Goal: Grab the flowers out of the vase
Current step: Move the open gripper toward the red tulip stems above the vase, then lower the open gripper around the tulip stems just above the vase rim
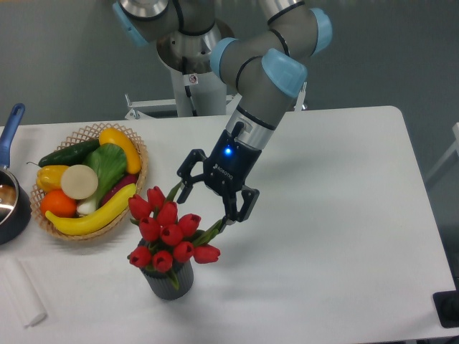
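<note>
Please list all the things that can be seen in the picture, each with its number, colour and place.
flowers: one bunch, red with green leaves, in the vase
vase: one, dark grey, front of the table
table: one, white
wicker basket: one, tan, left, filled with fruit and vegetables
pot: one, dark with blue handle, left edge
white object: one, front left corner
gripper: one, black, open, just above and right of the flowers
</note>
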`<act>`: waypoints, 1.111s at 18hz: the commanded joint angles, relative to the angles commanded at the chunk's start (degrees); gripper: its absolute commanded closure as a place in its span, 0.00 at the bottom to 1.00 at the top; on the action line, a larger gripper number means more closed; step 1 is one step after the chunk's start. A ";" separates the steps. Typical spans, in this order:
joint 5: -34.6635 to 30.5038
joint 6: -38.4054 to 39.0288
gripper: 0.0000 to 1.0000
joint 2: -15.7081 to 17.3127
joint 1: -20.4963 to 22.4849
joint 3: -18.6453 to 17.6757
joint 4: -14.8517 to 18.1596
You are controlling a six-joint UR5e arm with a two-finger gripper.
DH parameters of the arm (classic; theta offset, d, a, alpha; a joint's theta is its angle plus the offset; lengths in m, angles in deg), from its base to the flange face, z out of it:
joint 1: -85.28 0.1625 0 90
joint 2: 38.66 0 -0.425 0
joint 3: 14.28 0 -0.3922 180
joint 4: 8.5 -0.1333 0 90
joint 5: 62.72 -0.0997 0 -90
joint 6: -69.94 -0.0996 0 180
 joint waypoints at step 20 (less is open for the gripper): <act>-0.70 -0.09 0.00 -5.10 -5.10 5.63 -0.18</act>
